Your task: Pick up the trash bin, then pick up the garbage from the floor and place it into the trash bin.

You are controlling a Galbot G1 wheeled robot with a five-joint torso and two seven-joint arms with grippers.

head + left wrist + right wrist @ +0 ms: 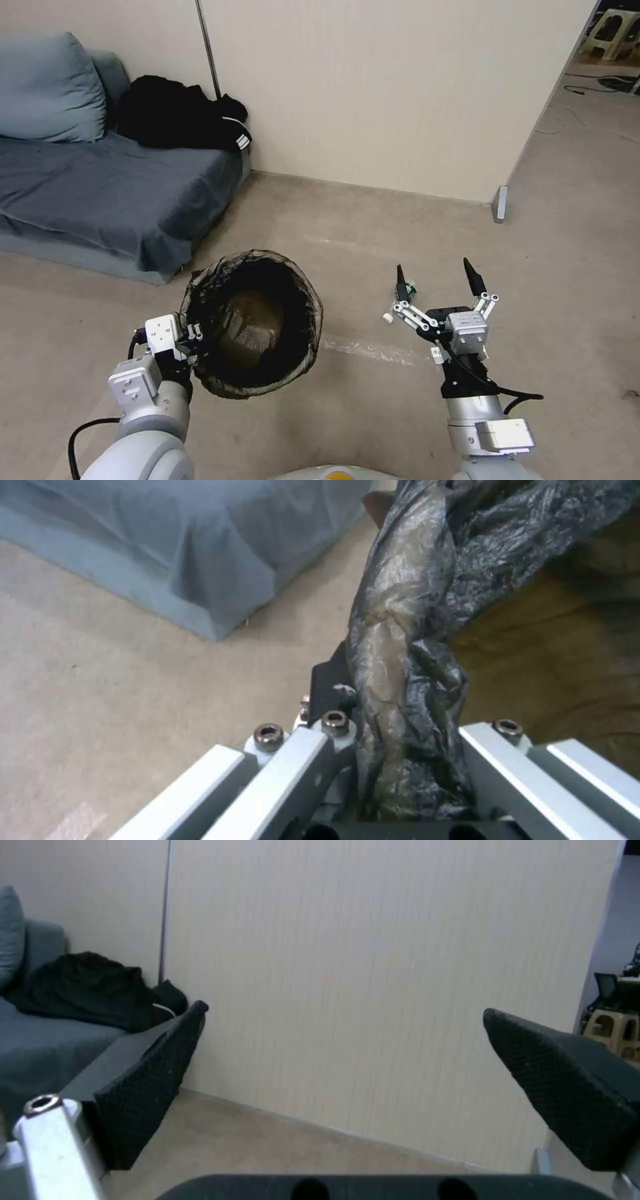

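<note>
1. Overhead, from the head camera: the left gripper (190,337) sits at the lower left and pinches the near-left rim of the trash bin (252,323). The bin hangs off the beige floor (373,227), tilted so its dark, bag-lined mouth faces the camera. To the right, the right gripper (437,280) hovers with its 2 black fingers spread wide, pointing away from the robot. A small piece of garbage (411,291), a plastic bottle with a green label, lies on the floor, partly hidden behind the left-hand finger. A small white bit (387,318) lies near it. A grey sofa (100,193) with a black clothes heap (180,113) stands at the far left against the cream wall (373,87).

2. Next, the left wrist camera: the metal jaws are pressed onto a crinkled fold of black bag (407,645) over the bin rim. The sofa corner (200,555) and floor lie beyond.

3. Last, the right wrist camera: the 2 textured black fingertips (150,1080) stand far apart with nothing between them, facing the wall (373,990).
</note>
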